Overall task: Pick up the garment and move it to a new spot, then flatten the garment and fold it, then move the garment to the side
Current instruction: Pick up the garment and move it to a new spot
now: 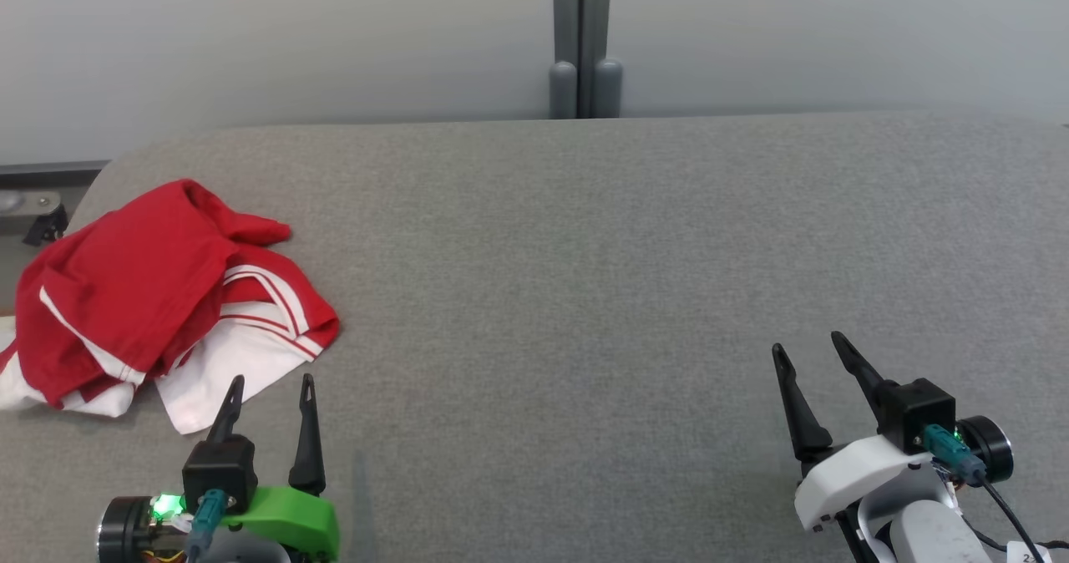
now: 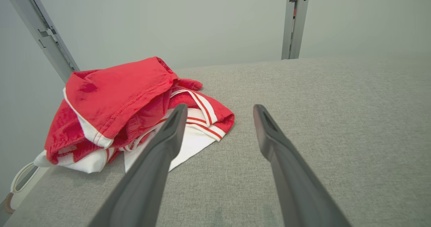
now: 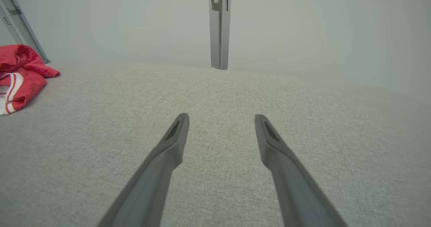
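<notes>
The garment (image 1: pixel 150 296) is a red and white top with striped trim, crumpled in a heap at the left edge of the grey fabric surface (image 1: pixel 585 279). In the left wrist view the garment (image 2: pixel 118 105) lies just ahead and left of the fingers. My left gripper (image 1: pixel 271 392) stands open at the lower left, its tips just short of the white hem, holding nothing. At the lower right my right gripper (image 1: pixel 808 348) is open and empty, far from the cloth. The right wrist view catches a corner of the garment (image 3: pixel 20 72) at its left edge, beyond the right gripper (image 3: pixel 220 119).
A grey post (image 1: pixel 582 41) rises behind the surface's far edge against a pale wall. A metal frame piece (image 1: pixel 29 212) sits off the surface's left edge, beside the garment. A slanted grey rail (image 2: pixel 43 35) stands behind the heap.
</notes>
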